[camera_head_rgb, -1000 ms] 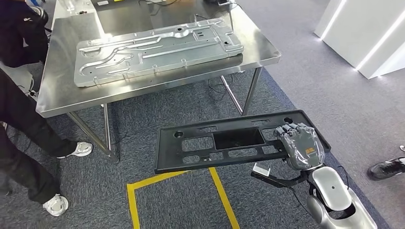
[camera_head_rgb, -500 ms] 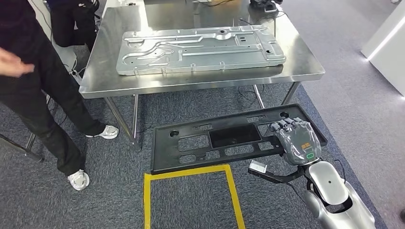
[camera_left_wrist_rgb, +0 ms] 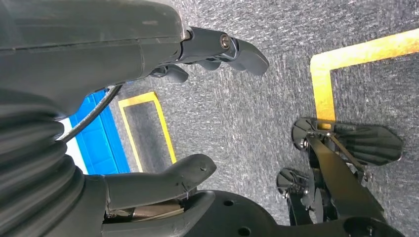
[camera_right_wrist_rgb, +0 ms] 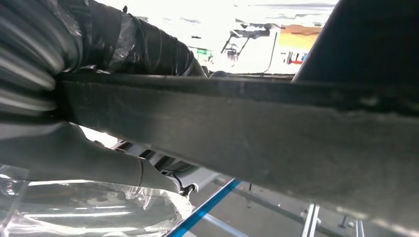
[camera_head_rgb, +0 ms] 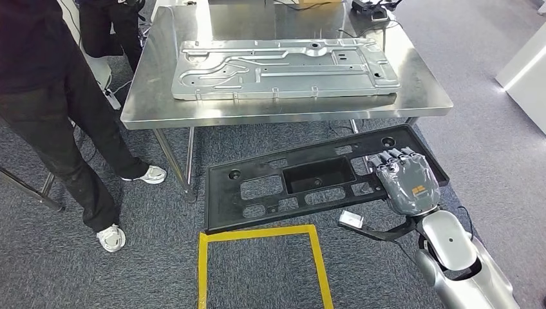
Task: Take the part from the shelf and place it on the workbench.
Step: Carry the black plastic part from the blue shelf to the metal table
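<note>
right hand (camera_head_rgb: 407, 185) wrapped over the right end of the part (camera_head_rgb: 315, 183), fingers curled on the top face near the far edge, thumb under it as seen in the right wrist view (camera_right_wrist_rgb: 99, 163); a firm hold on one end only, the rest of the part cantilevered out toward 9 o'clock. part black, flat, slotted, carried in the air above the carpet, long axis running roughly 9 to 3 o'clock with the right end tipped a little toward 1. desk (camera_head_rgb: 148, 109) ahead at 12 o'clock, near edge nearly parallel to the part's long axis and just beyond the part's far edge, so probably a straight push forward and up, no big turn needed. metal plate (camera_head_rgb: 283, 66) already across the middle of the desk, leaving a bare strip along the near edge and another behind the plate; landing room looks tight. left hand (camera_left_wrist_rgb: 148, 123) hanging low over the floor, fingers apart, holding nothing, well away from the part. person (camera_head_rgb: 58, 96) standing at 10 o'clock beside the desk.
</note>
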